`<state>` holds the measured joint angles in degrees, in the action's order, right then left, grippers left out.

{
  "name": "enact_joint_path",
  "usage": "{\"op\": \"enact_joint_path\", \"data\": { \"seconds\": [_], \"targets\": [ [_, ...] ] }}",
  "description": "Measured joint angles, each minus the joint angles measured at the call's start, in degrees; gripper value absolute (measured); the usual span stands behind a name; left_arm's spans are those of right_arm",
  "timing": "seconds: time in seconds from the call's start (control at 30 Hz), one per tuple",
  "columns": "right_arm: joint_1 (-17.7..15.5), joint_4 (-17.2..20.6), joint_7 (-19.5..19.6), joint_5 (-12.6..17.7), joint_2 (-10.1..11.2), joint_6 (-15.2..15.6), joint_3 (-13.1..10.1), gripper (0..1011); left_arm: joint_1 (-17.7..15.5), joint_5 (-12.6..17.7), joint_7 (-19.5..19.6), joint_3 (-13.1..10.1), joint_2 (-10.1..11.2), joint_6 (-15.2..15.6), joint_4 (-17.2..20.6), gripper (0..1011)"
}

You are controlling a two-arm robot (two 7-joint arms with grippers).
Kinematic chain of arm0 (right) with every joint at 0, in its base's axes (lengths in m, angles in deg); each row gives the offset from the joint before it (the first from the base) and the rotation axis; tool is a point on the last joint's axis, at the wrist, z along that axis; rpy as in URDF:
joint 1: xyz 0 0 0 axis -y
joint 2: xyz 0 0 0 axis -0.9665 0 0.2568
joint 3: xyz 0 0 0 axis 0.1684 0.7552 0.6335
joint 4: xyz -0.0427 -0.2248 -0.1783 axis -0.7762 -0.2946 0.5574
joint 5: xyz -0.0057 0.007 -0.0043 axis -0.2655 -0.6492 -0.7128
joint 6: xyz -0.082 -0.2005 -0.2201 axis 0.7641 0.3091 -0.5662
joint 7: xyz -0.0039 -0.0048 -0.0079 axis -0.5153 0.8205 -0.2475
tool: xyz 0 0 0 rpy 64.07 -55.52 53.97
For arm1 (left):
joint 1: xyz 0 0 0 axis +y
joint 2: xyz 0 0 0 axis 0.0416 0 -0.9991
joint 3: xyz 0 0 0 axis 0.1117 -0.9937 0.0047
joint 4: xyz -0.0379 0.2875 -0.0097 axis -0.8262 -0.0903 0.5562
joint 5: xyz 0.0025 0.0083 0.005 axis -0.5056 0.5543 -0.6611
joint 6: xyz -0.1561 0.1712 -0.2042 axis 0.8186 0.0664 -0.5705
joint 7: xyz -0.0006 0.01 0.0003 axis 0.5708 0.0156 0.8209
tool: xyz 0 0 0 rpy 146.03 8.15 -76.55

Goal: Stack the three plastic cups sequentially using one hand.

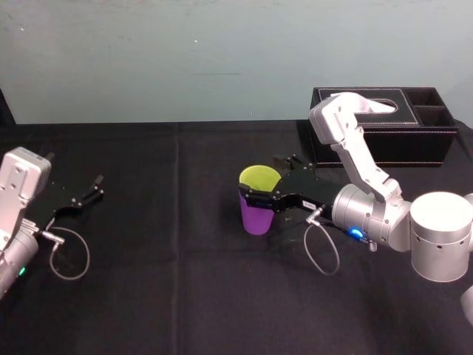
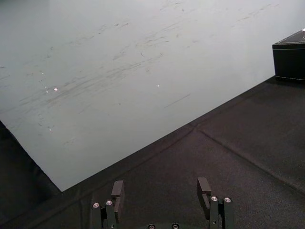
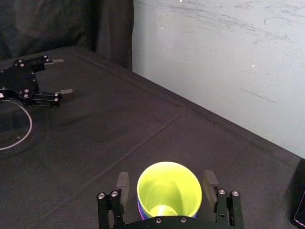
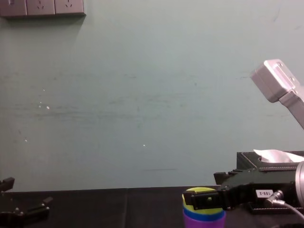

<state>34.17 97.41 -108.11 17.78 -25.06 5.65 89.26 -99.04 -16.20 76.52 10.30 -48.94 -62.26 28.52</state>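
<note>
Black cloth covers the counter (image 1: 185, 296); mid-counter the yellow-green cup (image 1: 259, 177) sits nested in the blue cup (image 4: 204, 214) and purple cup (image 1: 256, 220), with the right gripper (image 3: 166, 180) straddling it, released. A skewed withdrawal could snag the rim and topple the stack; the left gripper (image 1: 94, 187) lies parked far left, fingers spread.

head view looks down on right gripper (image 1: 264, 180); chest view low, side-on; right wrist view close behind it; all share stacked cups (image 1: 257, 217).

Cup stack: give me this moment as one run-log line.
nesting: yellow-green cup in blue cup in purple cup, upright | right gripper: open, straddling the cups | left gripper: open, parked far left
</note>
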Motion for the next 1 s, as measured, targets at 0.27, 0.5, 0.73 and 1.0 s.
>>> {"op": "enact_joint_path", "data": {
  "seconds": [0.27, 0.5, 0.73, 1.0],
  "targets": [
    [0.0, 0.0, 0.0, 0.0, 0.0, 0.0, 0.0, 1003, 0.0, 0.0, 0.0, 0.0, 0.0, 0.0, 0.0, 1000],
    [-1.1, 1.7, 0.3, 0.1, 0.6, -0.3, -1.0, 1003, 0.0, 0.0, 0.0, 0.0, 0.0, 0.0, 0.0, 1000],
    [-4.8, 6.4, 0.9, 1.9, 3.0, -1.8, -5.2, 1003, 0.0, 0.0, 0.0, 0.0, 0.0, 0.0, 0.0, 1000],
    [-8.5, 8.5, 2.2, 4.1, 5.5, -4.4, -10.9, 1003, 0.0, 0.0, 0.0, 0.0, 0.0, 0.0, 0.0, 1000]
  ]
}}
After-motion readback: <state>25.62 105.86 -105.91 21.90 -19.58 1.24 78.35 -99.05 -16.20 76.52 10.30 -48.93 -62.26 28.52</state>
